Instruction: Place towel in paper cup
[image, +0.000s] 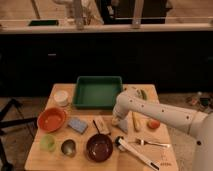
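Observation:
The paper cup (61, 97) is a short cream cup standing at the table's back left, beside the green tray. The towel (123, 128) shows as a small pale grey patch on the table, right of centre, partly hidden by my arm. My gripper (118, 120) hangs from the white arm that comes in from the right. It is down at the table, right over the towel's near-left edge and touching or almost touching it. The cup is far to the left of the gripper.
A green tray (98, 91) sits at the back centre. On the left are an orange bowl (51, 119), a blue-grey sponge (77, 125), a light-green cup (48, 142) and a metal cup (68, 147). A dark bowl (99, 146), a fork (152, 144) and an orange fruit (153, 123) lie in front and to the right.

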